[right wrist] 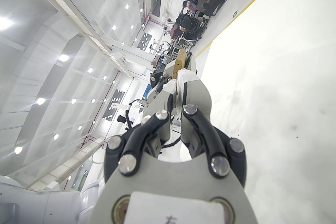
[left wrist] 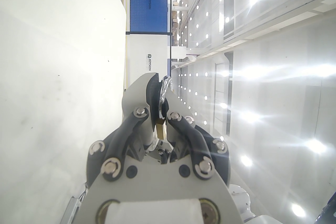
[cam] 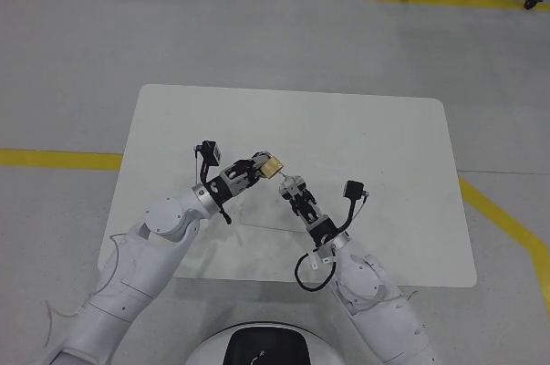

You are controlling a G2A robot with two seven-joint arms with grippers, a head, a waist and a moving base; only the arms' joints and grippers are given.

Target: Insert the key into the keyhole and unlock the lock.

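The left end effector (cam: 259, 169) is pinching the brass lock (cam: 272, 167) and holds it in the air above the middle of the white counter (cam: 366, 119). In the left wrist view the fingers (left wrist: 151, 93) of the left end effector (left wrist: 160, 104) cover most of the lock (left wrist: 160, 131). A thin strip of its brass body shows low between them, and a glint of the silver shackle (left wrist: 166, 84) shows past their tips. The keyhole cannot be made out in any view.

The right end effector (cam: 287, 185) sits just beside the lock, on the side nearer the robot, with its tips aimed at it. From above, the two end effectors nearly meet, and whether they touch cannot be told. In the right wrist view the right end effector (right wrist: 181, 83) has its fingertips (right wrist: 170, 87) pressed together. The tips are wrapped in white, which hides anything held between them, so I cannot tell whether the key is there. Just beyond those tips the lock (right wrist: 179, 62) shows as a brass block standing on edge. The left end effector (right wrist: 160, 78) is partly covered behind it.

The counter (right wrist: 275, 64) lies below both arms, and its far edges are cut off in the wrist views. A yellow floor line (cam: 46, 159) passes behind the counter.
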